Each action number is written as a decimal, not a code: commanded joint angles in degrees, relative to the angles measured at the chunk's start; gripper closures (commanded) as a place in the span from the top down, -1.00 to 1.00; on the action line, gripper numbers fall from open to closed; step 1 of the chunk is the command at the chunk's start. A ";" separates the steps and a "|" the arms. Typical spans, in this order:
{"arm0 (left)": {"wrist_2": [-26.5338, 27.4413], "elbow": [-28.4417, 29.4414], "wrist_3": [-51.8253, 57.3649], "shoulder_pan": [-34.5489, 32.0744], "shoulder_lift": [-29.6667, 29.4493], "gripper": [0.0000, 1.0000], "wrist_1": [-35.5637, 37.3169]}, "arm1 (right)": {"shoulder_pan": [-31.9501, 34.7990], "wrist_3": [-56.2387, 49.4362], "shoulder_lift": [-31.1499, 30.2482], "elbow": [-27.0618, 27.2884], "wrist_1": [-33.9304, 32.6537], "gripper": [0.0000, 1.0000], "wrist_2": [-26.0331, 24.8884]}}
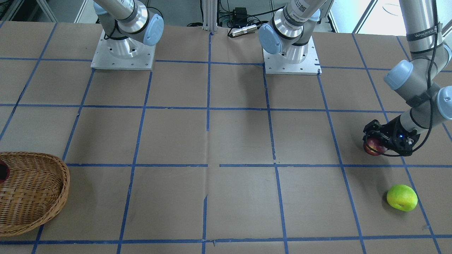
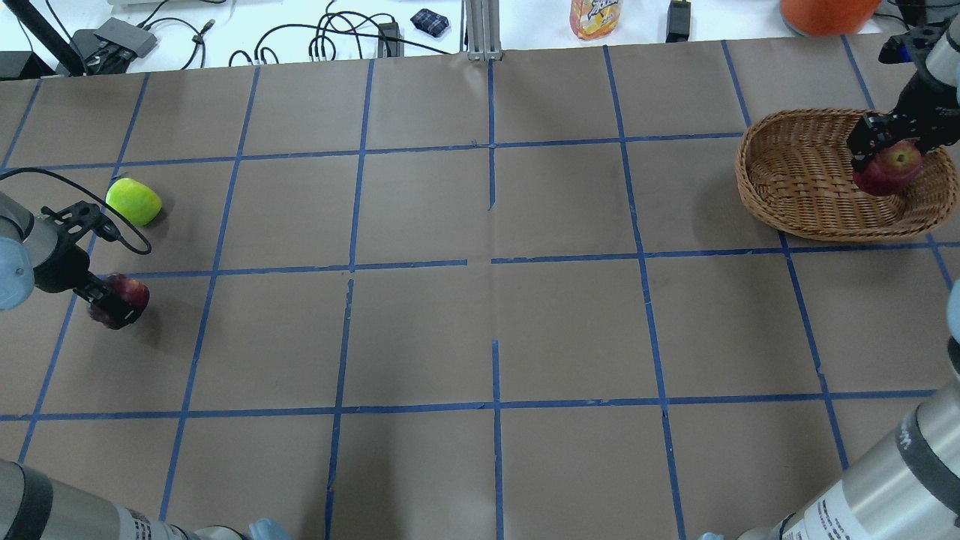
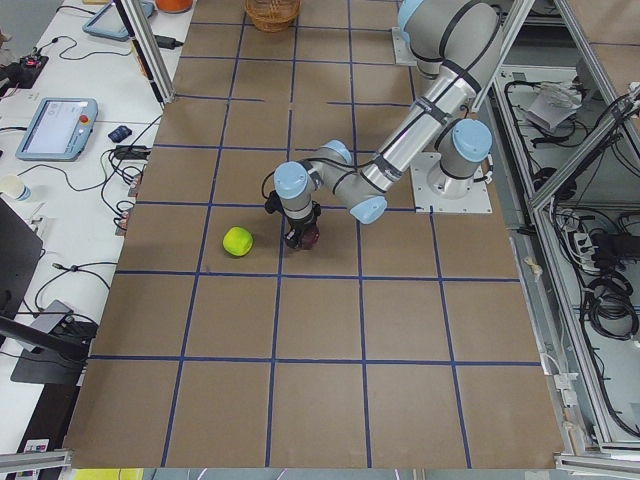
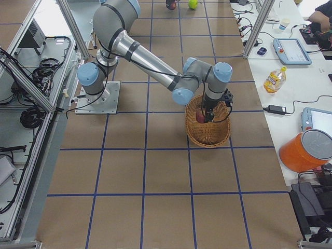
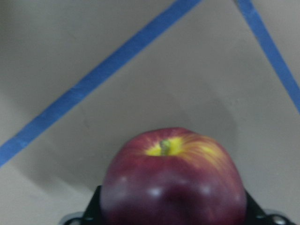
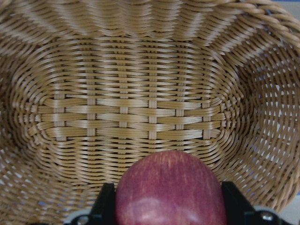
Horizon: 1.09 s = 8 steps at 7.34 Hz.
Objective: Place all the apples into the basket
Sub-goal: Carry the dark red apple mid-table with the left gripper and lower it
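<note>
Counter, brown paper ruled into squares by blue tape lines, read from my near edge outward.

Near the left edge, about halfway back: my left fingers were clamped on the red apple, one finger on each side of it. My left wrist view showed its stem end, yellowish around the stalk, and a soft shadow on the paper beyond. I could not tell whether the apple touched the counter or hung just clear of it.

Farther back along the same left edge, across one tape line and apart from my fingers: the green apple lay loose on the paper with nothing touching it.

Toward the far right corner: the basket, oval and woven of brown wicker with a braided rim, had its long axis running along the far edge.

Over the basket's right end: my right fingers pointed down and were clasped on the maroon apple. My right wrist view showed that apple between the two fingers, the woven floor of the basket directly beyond it and the rim curving round it. The apple was held within the basket's outline; I could not tell whether it rested on the weave.
</note>
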 commanded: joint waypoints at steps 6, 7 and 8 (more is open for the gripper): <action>-10.12 9.25 -88.38 -48.54 1.39 -0.95 -1.62 | -4.10 -1.73 5.75 -0.80 -7.84 1.00 0.72; -10.29 9.17 -89.01 -48.93 -0.19 -0.95 -1.44 | -4.02 -1.64 5.32 -0.80 -7.67 1.00 0.64; -10.21 9.00 -91.01 -50.85 -1.77 -0.94 -1.44 | -4.02 -1.55 5.31 -0.80 -7.23 1.00 0.55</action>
